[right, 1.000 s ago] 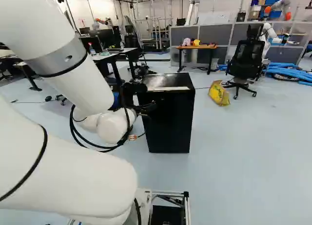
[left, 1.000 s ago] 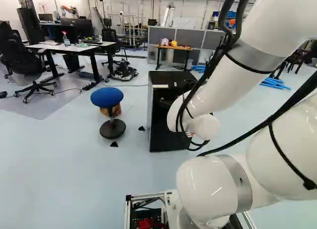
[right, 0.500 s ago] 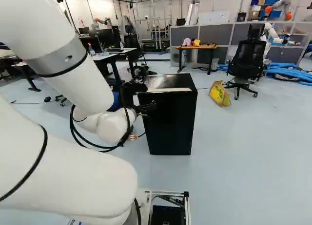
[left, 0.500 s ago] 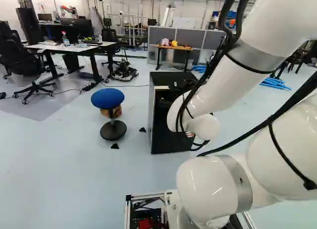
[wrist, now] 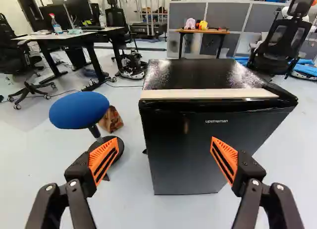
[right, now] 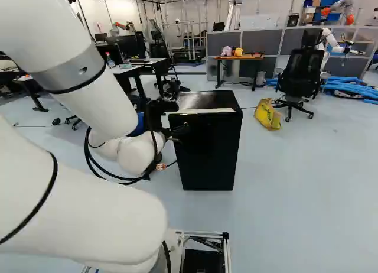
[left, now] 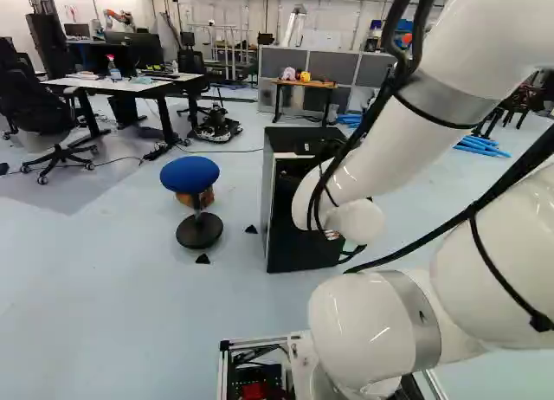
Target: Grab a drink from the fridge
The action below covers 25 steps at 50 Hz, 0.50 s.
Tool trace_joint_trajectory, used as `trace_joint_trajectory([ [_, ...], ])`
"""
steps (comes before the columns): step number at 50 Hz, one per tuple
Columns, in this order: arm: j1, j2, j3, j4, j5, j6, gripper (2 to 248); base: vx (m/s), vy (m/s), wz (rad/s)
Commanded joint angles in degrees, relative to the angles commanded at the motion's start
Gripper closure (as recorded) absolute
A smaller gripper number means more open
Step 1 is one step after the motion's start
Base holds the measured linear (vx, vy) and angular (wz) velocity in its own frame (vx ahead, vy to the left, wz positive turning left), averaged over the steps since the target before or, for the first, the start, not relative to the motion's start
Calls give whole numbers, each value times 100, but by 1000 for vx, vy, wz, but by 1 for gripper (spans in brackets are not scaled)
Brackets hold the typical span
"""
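Squat, glossy black fridge shut, drink yet to be had.
It's at twelve o'clock from the black two-fingered gripper, fingers wide apart; opening, reaching and grabbing remain.

Glossy black fridge, matt blue cloth stool seat

The pale floor is carrying a black mini fridge, and a blue-topped stool is standing near it with a brown bag resting just behind. A yellow bag is lying beside a black office chair, and blue tubes are lying behind.
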Motion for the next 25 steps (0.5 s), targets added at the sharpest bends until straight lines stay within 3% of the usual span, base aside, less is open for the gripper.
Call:
trace_joint_trajectory([
  [25,0,0,0,0,0,0,3,31,25,-6],
])
